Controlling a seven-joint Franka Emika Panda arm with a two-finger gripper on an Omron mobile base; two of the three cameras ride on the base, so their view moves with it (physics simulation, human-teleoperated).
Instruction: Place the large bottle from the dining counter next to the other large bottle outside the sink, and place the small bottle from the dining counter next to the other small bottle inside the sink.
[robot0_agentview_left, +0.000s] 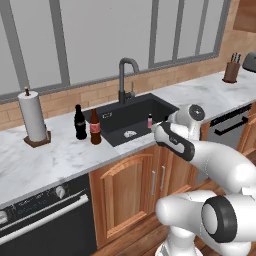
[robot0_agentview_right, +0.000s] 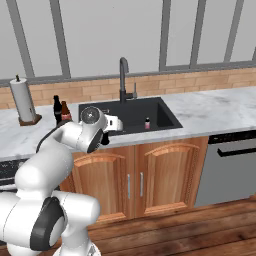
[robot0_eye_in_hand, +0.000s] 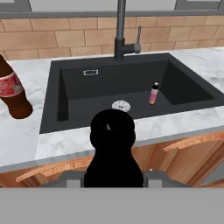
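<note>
hand view, nearest the camera: the two-finger gripper (robot0_eye_in_hand: 113, 168) is clamped on a small, dark, rounded bottle (robot0_eye_in_hand: 112, 131) seen from above. it hangs over the front edge of the white-grey marble counter (robot0_eye_in_hand: 175, 124), in front of the sink. judged from its size, this is the small bottle of the task: probably light, rigid and smooth-sided, so liable to slip or tip. a grip on the body just below the shoulder, as now, looks sound.

beyond the front edge lies the black rectangular sink basin (robot0_eye_in_hand: 183, 85) with a round metal drain (robot0_eye_in_hand: 120, 105) near its centre. to the right of the drain, on the basin floor, stands the other small bottle, pinkish with a dark neck (robot0_eye_in_hand: 153, 93), upright and narrow, easily knocked over.

obstacles: the front wall of the basin must be cleared on descent. the tall dark curved faucet (robot0_agentview_left: 126, 77) rises at the back edge, well apart from the set-down spot.

on the counter left of the sink, the brown glass bottle with red label (robot0_agentview_left: 95, 127) stands just beside the black bottle. farther left is a paper towel roll on a wooden holder (robot0_agentview_left: 33, 117); a knife block (robot0_agentview_left: 231, 70) stands at the far right end.
</note>
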